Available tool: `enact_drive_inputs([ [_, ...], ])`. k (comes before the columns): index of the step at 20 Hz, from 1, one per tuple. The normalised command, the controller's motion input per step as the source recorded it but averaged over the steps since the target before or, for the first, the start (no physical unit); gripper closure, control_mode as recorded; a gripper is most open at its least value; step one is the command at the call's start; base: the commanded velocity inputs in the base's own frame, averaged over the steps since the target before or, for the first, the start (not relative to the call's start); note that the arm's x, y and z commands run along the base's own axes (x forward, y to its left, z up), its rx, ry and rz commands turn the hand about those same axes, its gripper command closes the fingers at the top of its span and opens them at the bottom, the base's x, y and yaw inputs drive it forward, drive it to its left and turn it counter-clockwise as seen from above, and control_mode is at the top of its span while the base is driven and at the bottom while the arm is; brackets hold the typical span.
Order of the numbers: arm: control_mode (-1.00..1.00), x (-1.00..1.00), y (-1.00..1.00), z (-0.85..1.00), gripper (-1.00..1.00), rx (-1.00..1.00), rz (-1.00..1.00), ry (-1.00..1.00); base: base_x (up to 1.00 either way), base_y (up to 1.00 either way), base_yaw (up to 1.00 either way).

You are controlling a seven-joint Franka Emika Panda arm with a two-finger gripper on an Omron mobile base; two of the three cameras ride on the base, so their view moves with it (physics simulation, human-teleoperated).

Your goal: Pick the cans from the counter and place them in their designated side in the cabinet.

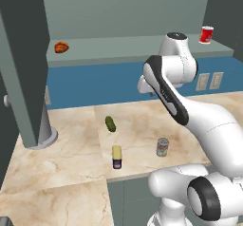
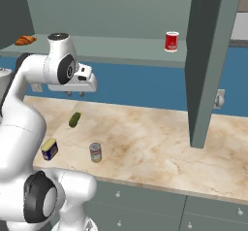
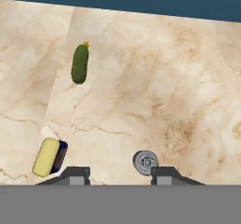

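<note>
Two cans stand on the beige marble counter (image 1: 71,144) near its front edge. The yellow-topped can with a dark blue label (image 1: 116,157) (image 2: 49,149) (image 3: 49,157) is on the left. The silver can with a green-and-red label (image 1: 162,147) (image 2: 95,152) (image 3: 145,162) is to its right. My gripper (image 2: 75,93) (image 3: 120,175) hangs high above them, pointing down, open, with nothing between its fingers. On the cabinet's pale shelf (image 1: 118,47) (image 2: 121,48), a red can (image 1: 206,34) (image 2: 171,41) marks the right end.
A green pickle (image 1: 110,123) (image 2: 74,119) (image 3: 80,63) lies on the counter behind the cans. A croissant (image 1: 61,47) (image 2: 25,40) sits at the shelf's left end. Open cabinet doors (image 1: 21,63) (image 2: 208,55) hang down on both sides of the work area.
</note>
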Motion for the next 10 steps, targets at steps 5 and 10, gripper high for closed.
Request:
enact_drive_inputs([
  [5,-1.0,-0.2,0.15,0.0,-1.0,0.0,0.0,-0.01,0.0,0.0,0.0],
  [10,-1.0,-0.27,0.35,-0.04,-1.0,0.01,-0.01,0.0,0.0,0.0,0.0],
])
